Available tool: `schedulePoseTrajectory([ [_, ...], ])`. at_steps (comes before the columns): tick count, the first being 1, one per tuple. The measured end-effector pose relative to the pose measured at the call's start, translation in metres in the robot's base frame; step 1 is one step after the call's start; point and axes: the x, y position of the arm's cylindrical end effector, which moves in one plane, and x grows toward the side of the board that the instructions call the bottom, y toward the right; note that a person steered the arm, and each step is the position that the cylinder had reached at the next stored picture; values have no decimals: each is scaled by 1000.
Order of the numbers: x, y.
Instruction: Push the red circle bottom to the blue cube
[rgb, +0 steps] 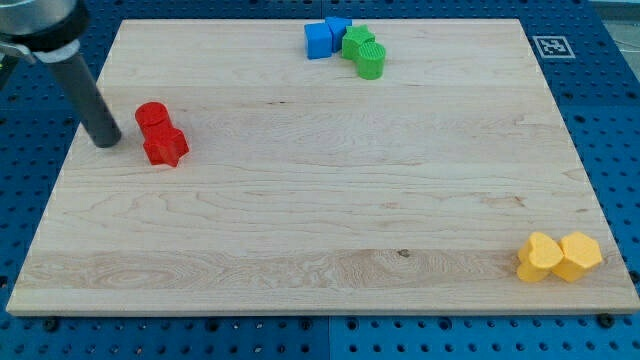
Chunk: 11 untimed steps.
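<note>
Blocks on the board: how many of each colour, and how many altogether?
Red: 2, a circle and a star-like block touching it
Blue: 2, a cube and a second block
Green: 2
Yellow: 2
Total: 8

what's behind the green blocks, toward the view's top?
Two blue blocks sit at the green blocks' upper left, touching them. Which blue one is the cube I cannot tell; their touching faces are hidden.
</note>
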Motion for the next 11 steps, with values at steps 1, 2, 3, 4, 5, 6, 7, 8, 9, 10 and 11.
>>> schedulePoseTrajectory([
  [1, -23, 78],
  [2, -55, 150],
  [3, -55, 154],
  [4, -37, 124],
  [5, -31, 72],
  [6, -45, 38],
  [7, -84, 88],
  [8, -96, 152],
  [9, -97, 139],
  [10, -75, 129],
  [11, -55, 150],
])
